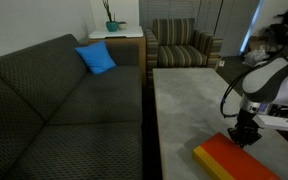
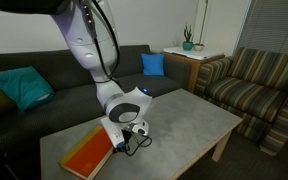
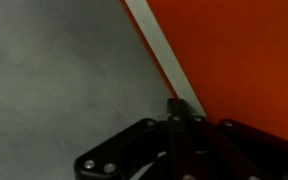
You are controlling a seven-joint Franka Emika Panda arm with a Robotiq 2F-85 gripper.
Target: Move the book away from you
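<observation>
The book has an orange-red cover and a yellow edge. It lies flat on the grey table, near its corner in both exterior views. My gripper is down at the book's edge, fingers together and touching it. In the wrist view the orange cover fills the upper right with its pale edge running diagonally, and the shut black fingertips rest against that edge.
A dark sofa with a blue cushion stands beside the table. A striped armchair and a side table with a plant stand at the far end. A teal cushion lies on the sofa.
</observation>
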